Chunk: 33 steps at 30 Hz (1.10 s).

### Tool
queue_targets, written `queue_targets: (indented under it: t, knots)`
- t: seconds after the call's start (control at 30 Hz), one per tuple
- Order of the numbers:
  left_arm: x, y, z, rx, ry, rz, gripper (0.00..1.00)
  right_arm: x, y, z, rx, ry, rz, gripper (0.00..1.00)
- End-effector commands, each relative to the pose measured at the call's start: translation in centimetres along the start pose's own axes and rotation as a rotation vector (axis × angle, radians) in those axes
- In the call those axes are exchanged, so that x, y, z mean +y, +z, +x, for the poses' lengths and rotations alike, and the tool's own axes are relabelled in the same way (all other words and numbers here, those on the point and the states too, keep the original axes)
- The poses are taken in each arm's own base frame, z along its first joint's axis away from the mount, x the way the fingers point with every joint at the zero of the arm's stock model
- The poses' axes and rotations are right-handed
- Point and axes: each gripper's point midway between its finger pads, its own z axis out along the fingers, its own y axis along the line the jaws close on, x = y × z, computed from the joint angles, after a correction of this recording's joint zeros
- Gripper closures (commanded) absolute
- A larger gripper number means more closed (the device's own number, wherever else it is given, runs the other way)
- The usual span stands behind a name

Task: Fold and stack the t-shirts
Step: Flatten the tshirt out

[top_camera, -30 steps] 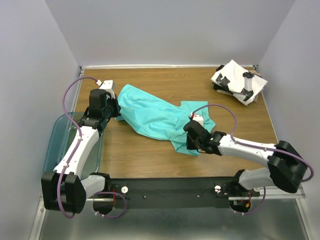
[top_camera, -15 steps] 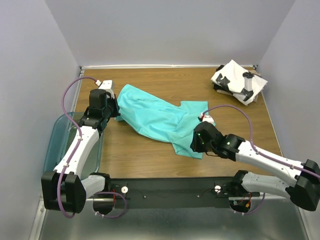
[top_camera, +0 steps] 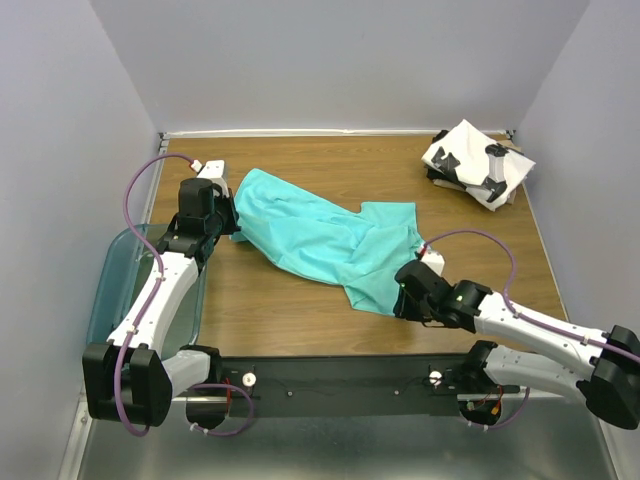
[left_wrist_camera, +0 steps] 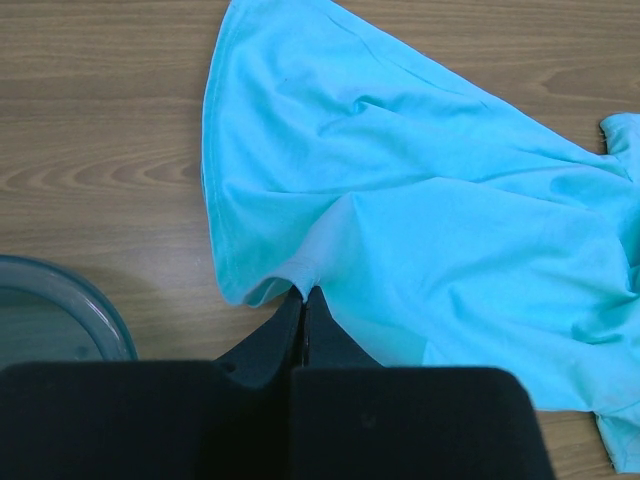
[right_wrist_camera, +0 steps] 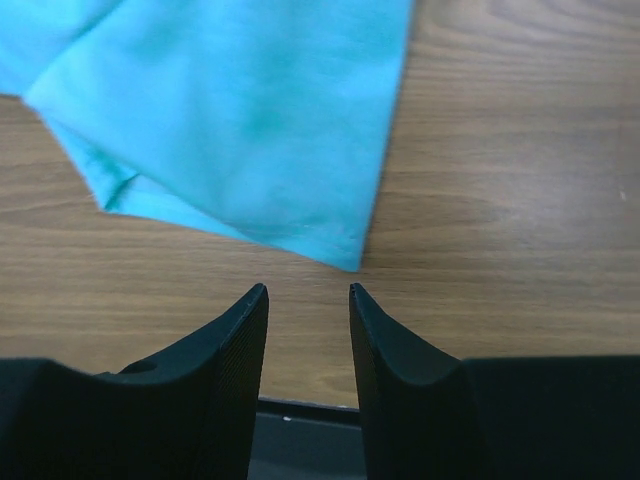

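A plain teal t-shirt (top_camera: 320,240) lies crumpled and stretched across the middle of the wooden table. My left gripper (top_camera: 232,224) is shut on a pinch of its left edge, and in the left wrist view the cloth (left_wrist_camera: 420,200) bunches at the closed tips (left_wrist_camera: 303,292). My right gripper (top_camera: 403,303) stands open just off the shirt's near right corner (right_wrist_camera: 340,250), holding nothing, with bare wood between the fingers (right_wrist_camera: 307,288). The folded white t-shirt with black blotches (top_camera: 475,160) rests in the far right corner.
A translucent teal plastic bin (top_camera: 110,290) sits at the table's left edge under my left arm, and its rim (left_wrist_camera: 60,300) shows in the left wrist view. The table's black front rail (top_camera: 340,375) runs close below my right gripper. Grey walls enclose three sides.
My right gripper has drawn the shirt's near right part toward the right and front, then opened and let it go. My left gripper has stayed shut on the cloth in place.
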Motion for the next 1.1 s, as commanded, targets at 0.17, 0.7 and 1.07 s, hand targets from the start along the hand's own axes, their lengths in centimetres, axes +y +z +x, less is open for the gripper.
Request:
queue_targets:
  t: [0.17,0.7,1.07]
  knots:
    - [0.3,-0.1,-0.1,-0.006,0.008,-0.01,1.0,-4.0,1.2,0.3,-0.086,0.13,0.178,0.55]
    - [0.2,0.0,0.1,0.0,0.008,-0.002,1.0,-2.4,3.0,0.4,-0.07,0.096,0.128,0.6]
    - [0.2,0.1,0.2,0.007,0.009,-0.002,1.0,-2.7,3.9,2.1,-0.007,0.084,0.139,0.61]
